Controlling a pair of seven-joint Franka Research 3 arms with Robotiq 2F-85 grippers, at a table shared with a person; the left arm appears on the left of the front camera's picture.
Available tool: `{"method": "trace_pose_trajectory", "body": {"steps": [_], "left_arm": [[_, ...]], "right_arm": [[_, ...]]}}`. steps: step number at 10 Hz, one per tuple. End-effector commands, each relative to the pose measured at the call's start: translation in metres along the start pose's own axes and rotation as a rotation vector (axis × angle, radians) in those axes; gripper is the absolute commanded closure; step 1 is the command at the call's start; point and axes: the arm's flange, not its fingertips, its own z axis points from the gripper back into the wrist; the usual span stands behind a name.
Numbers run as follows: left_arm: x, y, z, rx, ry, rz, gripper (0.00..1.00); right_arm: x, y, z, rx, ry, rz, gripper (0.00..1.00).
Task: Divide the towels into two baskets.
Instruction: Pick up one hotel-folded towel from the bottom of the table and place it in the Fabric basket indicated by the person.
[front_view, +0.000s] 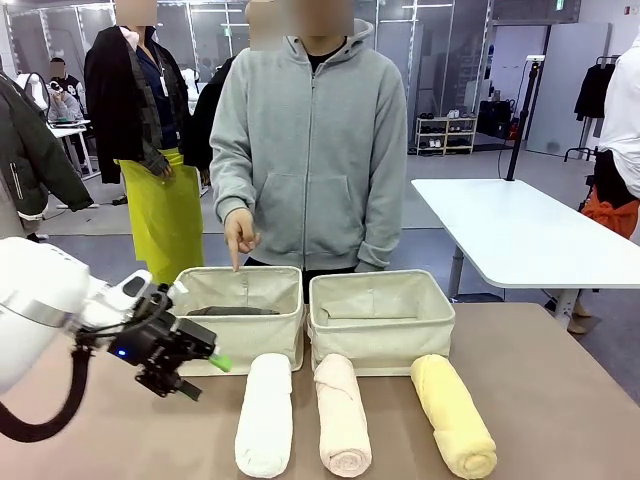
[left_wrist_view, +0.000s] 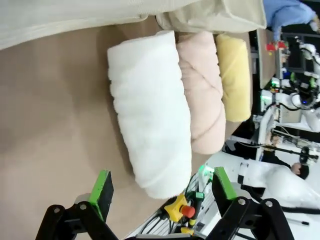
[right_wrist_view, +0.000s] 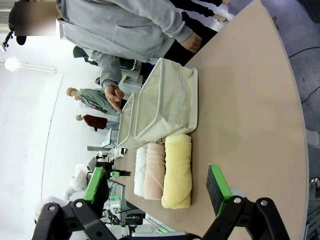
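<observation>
Right wrist view: right end effector (right_wrist_view: 156, 182) open, empty. Front view: left end effector (front_view: 203, 375) open, empty, above the counter's (front_view: 560, 400) near-left area, beside the white towel (front_view: 265, 415). White, pink towel (front_view: 342, 415) and yellow towel (front_view: 452, 415) lie parallel along the near edge. Behind them, left basket (front_view: 240, 350), holding the dark grey towel (front_view: 232, 311), and right basket (front_view: 380, 345). A person's hand (front_view: 238, 232) points into the left basket.

- Table (front_view: 560, 400), centre frame: left basket (front_view: 255, 345) and right basket (front_view: 380, 350) side by side.
- Inner towel (front_view: 235, 311) lies in left basket.
- Lower frame, a row before the baskets: left towel (front_view: 265, 415) before left basket; middle towel (front_view: 342, 415) and right towel (front_view: 455, 415) before right basket.
</observation>
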Motion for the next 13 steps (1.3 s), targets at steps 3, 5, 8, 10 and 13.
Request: {"method": "trace_pose_trajectory", "body": {"steps": [3, 5, 8, 10, 13], "left_arm": [[-0.028, -0.016, -0.041, 0.056, -0.024, 0.039, 0.0], [-0.021, -0.016, -0.059, 0.116, -0.043, 0.058, 0.0], [-0.012, -0.019, -0.082, 0.11, -0.062, 0.069, 0.0], [-0.01, -0.021, -0.097, 0.083, -0.06, 0.076, 0.0], [-0.004, -0.019, -0.111, 0.103, -0.053, 0.06, 0.0]], "right_arm": [[0.0, 0.002, 0.001, 0.011, -0.014, 0.002, 0.0], [0.0, 0.002, 0.001, 0.011, -0.014, 0.002, 0.0], [0.0, 0.002, 0.001, 0.011, -0.014, 0.002, 0.0], [0.0, 0.002, 0.001, 0.011, -0.014, 0.002, 0.0], [0.0, 0.002, 0.001, 0.011, -0.014, 0.002, 0.0]]}}
